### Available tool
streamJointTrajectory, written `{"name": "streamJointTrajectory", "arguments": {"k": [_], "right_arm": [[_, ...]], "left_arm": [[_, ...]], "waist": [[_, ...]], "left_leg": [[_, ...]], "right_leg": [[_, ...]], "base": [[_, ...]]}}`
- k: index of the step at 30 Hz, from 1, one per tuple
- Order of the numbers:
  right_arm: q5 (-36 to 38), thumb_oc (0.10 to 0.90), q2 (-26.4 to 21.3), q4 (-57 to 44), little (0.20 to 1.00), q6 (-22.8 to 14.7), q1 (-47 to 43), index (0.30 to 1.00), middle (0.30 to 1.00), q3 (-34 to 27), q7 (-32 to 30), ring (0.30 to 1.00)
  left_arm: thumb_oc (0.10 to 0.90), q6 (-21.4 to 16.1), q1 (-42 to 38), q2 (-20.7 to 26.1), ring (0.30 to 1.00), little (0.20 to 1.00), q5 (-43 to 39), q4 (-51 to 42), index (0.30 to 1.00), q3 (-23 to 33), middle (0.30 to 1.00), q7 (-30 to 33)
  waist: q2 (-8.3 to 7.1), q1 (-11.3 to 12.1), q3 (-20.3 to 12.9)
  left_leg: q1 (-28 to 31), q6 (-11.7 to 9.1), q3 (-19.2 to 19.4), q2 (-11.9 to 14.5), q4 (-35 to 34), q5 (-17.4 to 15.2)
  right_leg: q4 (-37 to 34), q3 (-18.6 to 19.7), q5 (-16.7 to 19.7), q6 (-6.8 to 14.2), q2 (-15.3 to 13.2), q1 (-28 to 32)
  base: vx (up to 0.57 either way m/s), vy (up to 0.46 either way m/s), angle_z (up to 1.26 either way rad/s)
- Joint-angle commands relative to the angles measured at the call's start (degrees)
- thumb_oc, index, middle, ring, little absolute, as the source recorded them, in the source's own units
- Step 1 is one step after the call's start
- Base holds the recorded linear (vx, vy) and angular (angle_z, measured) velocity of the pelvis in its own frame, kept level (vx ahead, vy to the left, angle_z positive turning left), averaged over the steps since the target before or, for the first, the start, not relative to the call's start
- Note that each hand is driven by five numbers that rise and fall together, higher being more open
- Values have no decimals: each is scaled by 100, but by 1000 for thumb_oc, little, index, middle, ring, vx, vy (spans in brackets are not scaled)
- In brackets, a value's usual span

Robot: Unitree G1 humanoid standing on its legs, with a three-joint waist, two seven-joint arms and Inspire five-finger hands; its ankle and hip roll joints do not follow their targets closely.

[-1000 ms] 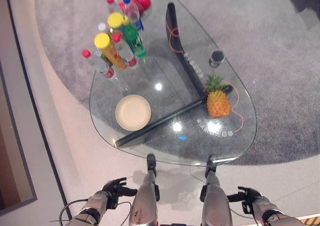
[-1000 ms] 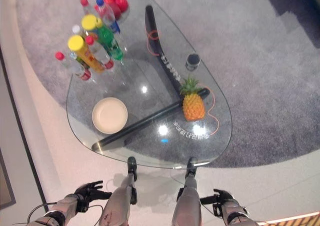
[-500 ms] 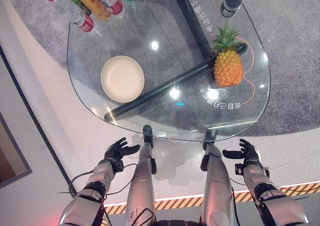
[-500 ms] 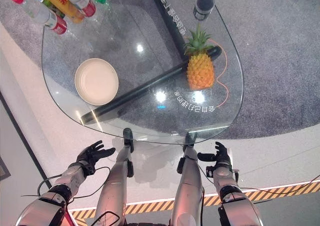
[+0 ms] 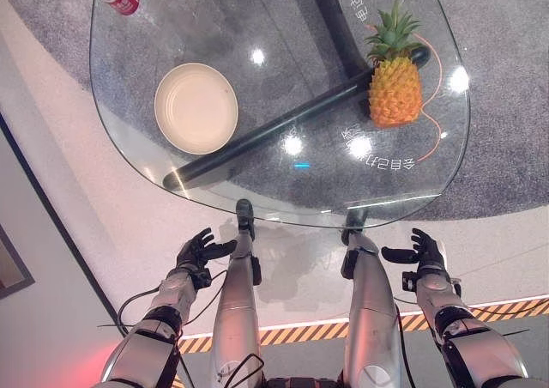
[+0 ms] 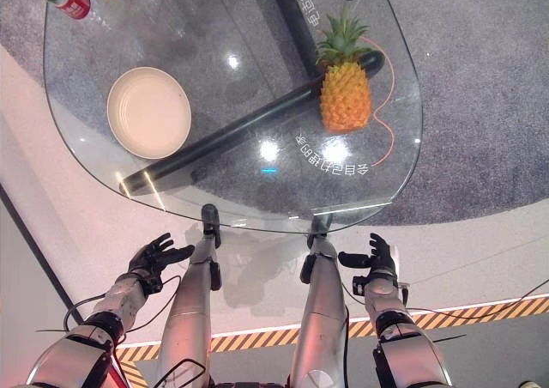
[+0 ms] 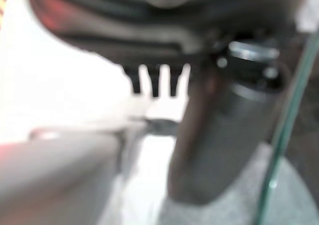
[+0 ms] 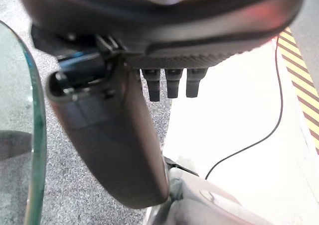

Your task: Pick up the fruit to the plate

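Unreadable mirrored print on glass table (image 5: 377, 152)

pineapple (image 5: 395, 92) orange, green crown | plate (image 5: 196, 108) cream | rug (image 5: 506, 105) grey

head stereo overhead, wrist cameras close

A rounded glass table (image 5: 257, 195) stands on a black slanted leg (image 5: 283, 130) that is seen through the top. Under the table lies a grey carpet (image 5: 506, 105), and nearer than the table the floor (image 5: 77, 233) is pale and glossy. Bright light spots (image 5: 294, 144) reflect on the glass. A yellow-black striped tape (image 6: 480, 312) crosses the floor nearer than the table. A dark line (image 5: 51, 225) runs across the floor left of the table.
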Motion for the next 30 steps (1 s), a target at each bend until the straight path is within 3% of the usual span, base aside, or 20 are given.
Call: {"name": "streamJointTrajectory", "arguments": {"k": [1,8,15,22,26,30], "right_arm": [[230,800,-296,-120,900,-114,255,900,900,4,-237,900],[453,800,-387,-69,900,-57,206,900,900,-26,-372,900],[1279,800,-917,128,900,-212,234,900,900,-737,-957,900],[1839,800,-1415,-81,900,-753,85,900,900,-1369,-1938,900],[1780,800,-1672,-717,900,-1099,-252,900,900,-1440,-2663,900],[1567,800,-1757,-1374,900,-1385,-444,900,900,-1396,-2999,900]], "left_arm": [[800,-119,213,357,900,900,-58,169,900,194,900,107],[800,-128,213,400,900,900,31,244,900,131,900,15],[800,-172,328,486,900,900,102,258,900,100,900,-49],[800,-194,450,565,900,900,155,200,900,14,900,-26],[800,-157,450,572,900,900,128,109,900,-96,900,8],[800,-73,456,551,900,900,72,-25,900,-166,900,84]], "waist": [[-103,22,-97],[-93,26,-97],[-109,45,-97],[-158,56,-97],[-173,66,-97],[-164,52,-97]], "left_leg": [[-376,246,-158,-167,831,-447],[-362,224,-145,-176,803,-440],[-271,224,-112,-149,764,-471],[-213,247,-122,-147,703,-493],[-211,257,-139,-166,661,-487],[-184,263,-138,-184,590,-464]], "right_leg": [[-106,221,465,-61,192,-24],[-171,186,485,-59,186,9],[-205,125,476,-26,177,147],[-302,72,559,17,206,235],[-355,34,598,18,200,240],[-380,23,606,21,193,241]], "base": [[0,0,0],[0,0,0],[30,-26,0],[21,-40,1],[0,0,0],[0,9,0]]}}
